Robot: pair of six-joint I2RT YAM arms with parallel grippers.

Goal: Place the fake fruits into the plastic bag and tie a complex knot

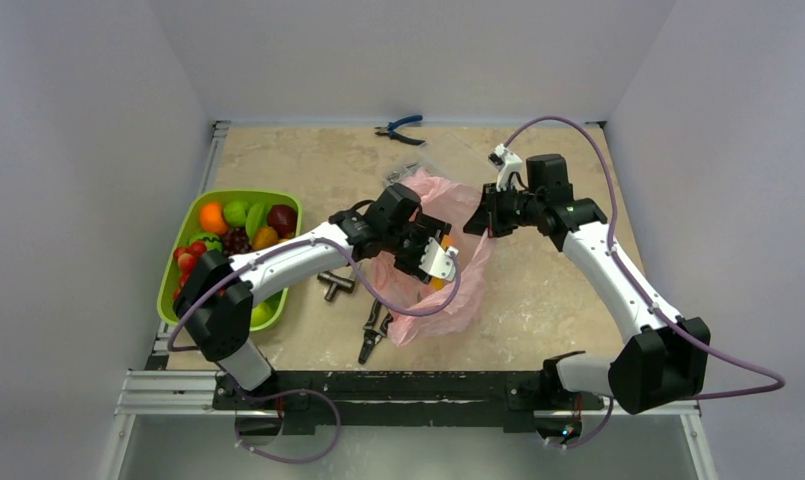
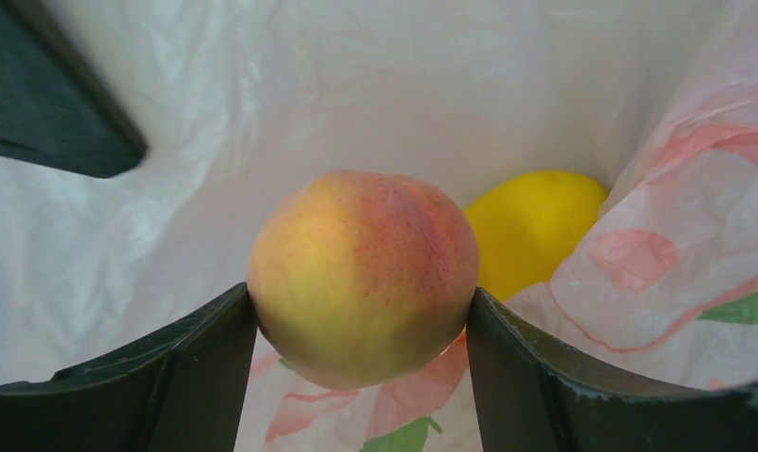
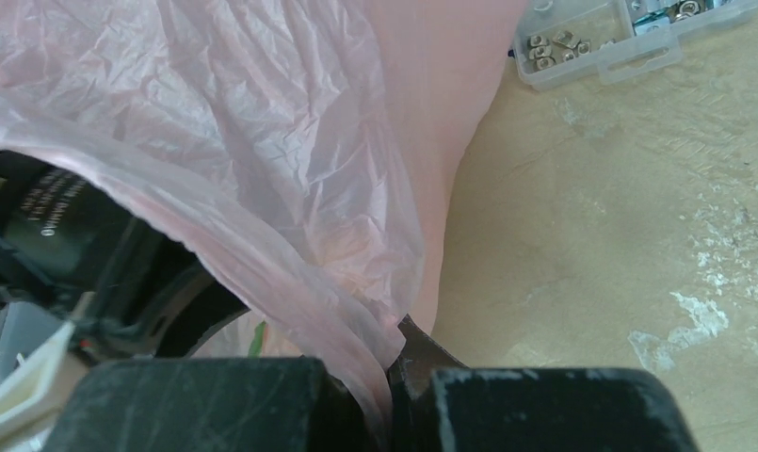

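The pink plastic bag [image 1: 448,262] lies open at the table's middle. My left gripper [image 1: 430,262] reaches into its mouth, shut on a yellow-red peach [image 2: 362,276] held between both fingers [image 2: 191,377]. A yellow fruit [image 2: 533,226] lies deeper in the bag behind the peach. My right gripper [image 1: 483,222] is shut on the bag's rim [image 3: 356,311] at its far right, holding the film up. The other fake fruits [image 1: 240,228] sit in the lime-green tray [image 1: 178,298] at the left. No knot shows.
Blue-handled pliers [image 1: 398,128] lie at the back edge. A clear parts box [image 3: 601,33] sits behind the bag. Dark tools [image 1: 374,328] lie on the table near the bag's front left, with another [image 1: 335,284] under my left arm.
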